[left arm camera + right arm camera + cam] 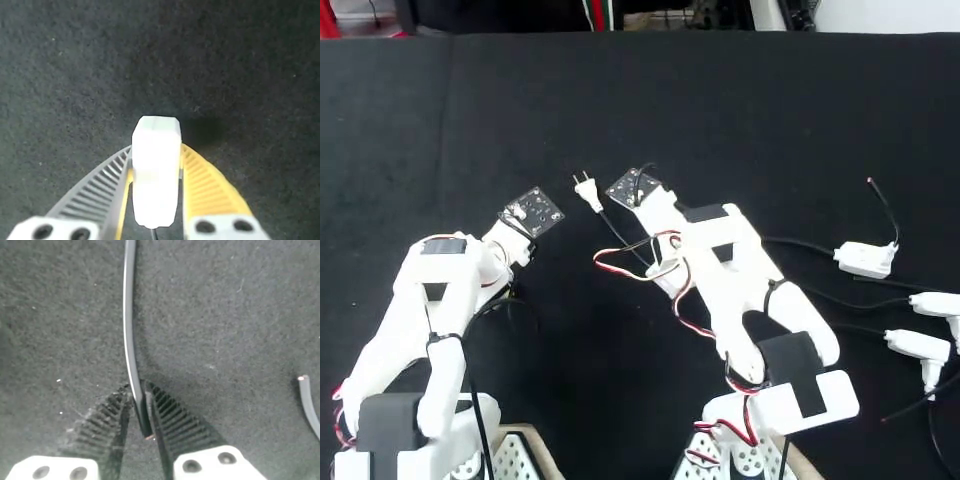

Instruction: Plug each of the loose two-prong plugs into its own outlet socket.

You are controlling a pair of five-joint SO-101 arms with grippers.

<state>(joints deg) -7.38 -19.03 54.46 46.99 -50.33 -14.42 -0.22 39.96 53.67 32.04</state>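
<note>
From above, the white plug [586,190] lies on the black table [720,110] between the left gripper [532,213] and the right gripper [635,188]. The white sockets [865,259] lie well apart from it, on the right arm's side.

At the left wrist, the left gripper [156,149] clasps a white block [156,170].

At the right wrist, the right gripper [138,389] pinches a black cord [129,320].

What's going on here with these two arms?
Two robot arms are working at a black table. The left gripper is shut on a white block, possibly a socket. The right gripper pinches a black cable between its fingers. In the high view, that cable leads to a plug lying between the grippers, its prongs bare. More corded white pieces lie on the table off to the right arm's side.
</note>
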